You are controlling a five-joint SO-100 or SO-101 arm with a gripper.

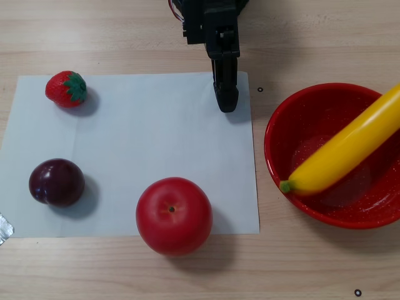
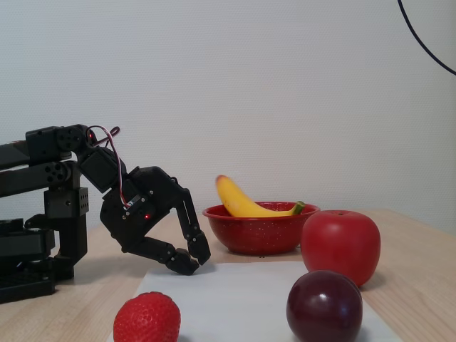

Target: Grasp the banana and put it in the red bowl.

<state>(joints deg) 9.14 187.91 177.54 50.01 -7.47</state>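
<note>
The yellow banana [image 1: 347,147] lies slanted inside the red bowl [image 1: 294,106] at the right, green stem tip low against the near-left rim, its other end sticking out over the far-right rim. In the fixed view the banana [image 2: 241,202] rises out of the bowl [image 2: 256,234]. My gripper [image 1: 226,103] is shut and empty, tips down over the far right edge of the white paper, left of the bowl and apart from it. In the fixed view the gripper [image 2: 196,261] hangs just above the table with its fingertips together.
A white paper sheet [image 1: 156,137] covers the table's middle. On it are a strawberry [image 1: 66,89] far left, a dark plum [image 1: 56,182] near left and a red apple [image 1: 174,215] at the near edge. The arm's base [image 2: 35,242] stands at the left.
</note>
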